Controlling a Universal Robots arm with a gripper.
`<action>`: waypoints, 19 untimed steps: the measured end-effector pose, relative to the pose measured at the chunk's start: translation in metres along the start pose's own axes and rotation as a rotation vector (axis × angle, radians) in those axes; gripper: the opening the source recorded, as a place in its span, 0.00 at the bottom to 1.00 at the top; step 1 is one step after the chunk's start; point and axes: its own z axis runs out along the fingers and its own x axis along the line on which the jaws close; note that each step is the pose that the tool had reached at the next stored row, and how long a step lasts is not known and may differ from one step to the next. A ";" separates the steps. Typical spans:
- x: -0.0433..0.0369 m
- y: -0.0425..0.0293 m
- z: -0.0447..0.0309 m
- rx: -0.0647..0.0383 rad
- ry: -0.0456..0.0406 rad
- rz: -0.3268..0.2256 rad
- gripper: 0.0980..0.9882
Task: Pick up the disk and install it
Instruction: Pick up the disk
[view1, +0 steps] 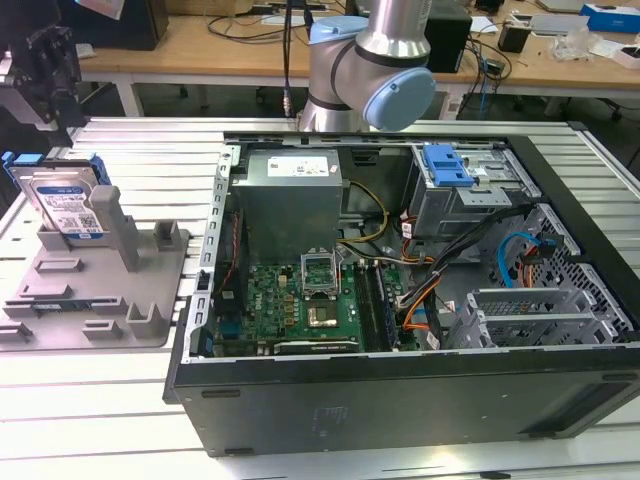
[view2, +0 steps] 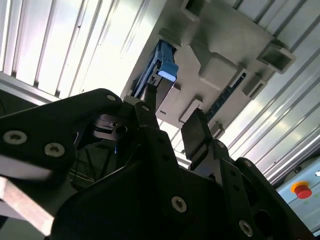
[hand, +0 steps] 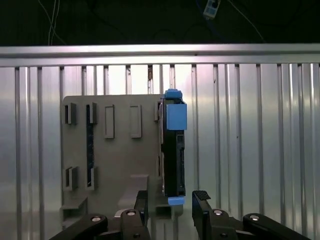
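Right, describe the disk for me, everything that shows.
The disk is a flat silver drive with a white-and-blue label, framed by a blue plastic bracket. It stands on edge in a slot of the grey holder at the exterior view's left, outside the computer case. The open end effector hovers above, not touching it.

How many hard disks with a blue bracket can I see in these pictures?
1. The disk stands on edge in the grey holder at the exterior view's left, outside the computer case. More could be hidden inside the case's drive cages.
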 end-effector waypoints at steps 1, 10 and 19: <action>-0.0009 0.0018 0.0000 0.000 0.0003 0.000 0.43; -0.0105 0.0271 0.0008 0.007 0.0125 0.000 0.43; -0.0116 0.0339 0.0024 0.026 0.0036 0.038 0.43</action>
